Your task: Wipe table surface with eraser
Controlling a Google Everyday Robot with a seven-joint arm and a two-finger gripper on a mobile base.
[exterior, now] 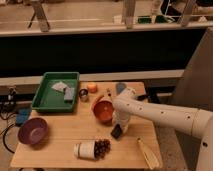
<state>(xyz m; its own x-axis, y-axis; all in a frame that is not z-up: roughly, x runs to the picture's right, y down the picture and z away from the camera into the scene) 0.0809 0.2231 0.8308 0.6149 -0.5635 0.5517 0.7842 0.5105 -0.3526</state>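
In the camera view, a rectangular light tan wooden plank counter (60, 150) fills the lower half, with a dark wall and a pale ledge behind it. The robot's white, dotted arm (160, 112) reaches in from the right and bends down to the counter's middle. There its pincer (119, 127) points downward, just right of a round orange bowl (103, 111). The pincer is pinching a small, nearly black rectangular eraser (116, 132), which sits tilted at its tip and touches the wood just below and right of the orange bowl. A green plastic rectangular tray (42, 102) lies at the back left corner and holds two grey blocks (64, 90) near its right end. Just beside the tray's right rim stands a small metallic cup (83, 94), with a small round orange thing (92, 87) right behind it. A blue-grey item (120, 87) lies near the back edge, partly hidden by the arm. A round purple bowl (33, 131) rests at the front left. Near the front edge a white cup (86, 149) lies on its side, a cluster of dark red berries (102, 147) at its mouth. A long pale yellow item (147, 152) lies at the front right corner. Left of the counter, off its edge, sits a small blue box (22, 116) with dark cables.
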